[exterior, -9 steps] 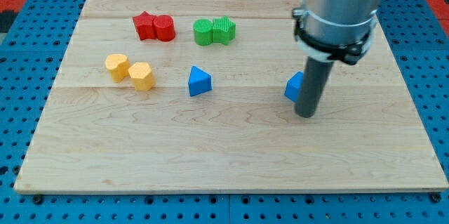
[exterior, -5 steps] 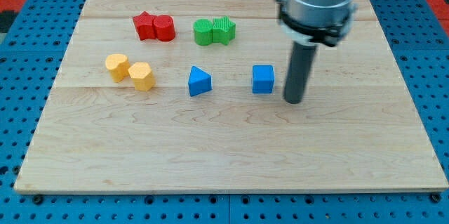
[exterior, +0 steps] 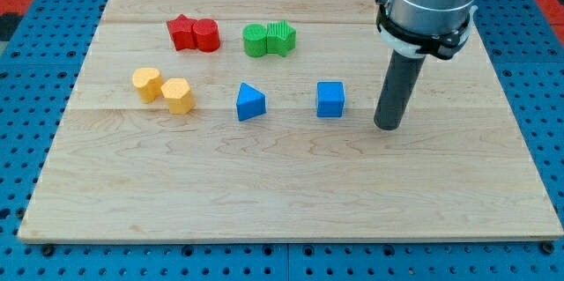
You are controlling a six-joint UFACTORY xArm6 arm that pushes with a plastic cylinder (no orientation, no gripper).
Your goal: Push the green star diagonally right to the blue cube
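Observation:
The green star (exterior: 281,37) sits near the view's top, touching a rounded green block (exterior: 256,41) on its left. The blue cube (exterior: 330,99) stands at mid-board, below and to the right of the green star. My tip (exterior: 386,128) rests on the board to the right of the blue cube with a small gap, touching no block. It is well below and to the right of the green star.
A blue triangular block (exterior: 250,102) lies left of the cube. A red star (exterior: 181,33) and a red cylinder (exterior: 207,35) touch at the top left. Two yellow blocks (exterior: 147,82) (exterior: 177,95) sit at the left. The wooden board (exterior: 291,193) lies on blue pegboard.
The blue cube has slid left from beside the rod to its present spot. My tip followed it left, then drew back to the right, away from it.

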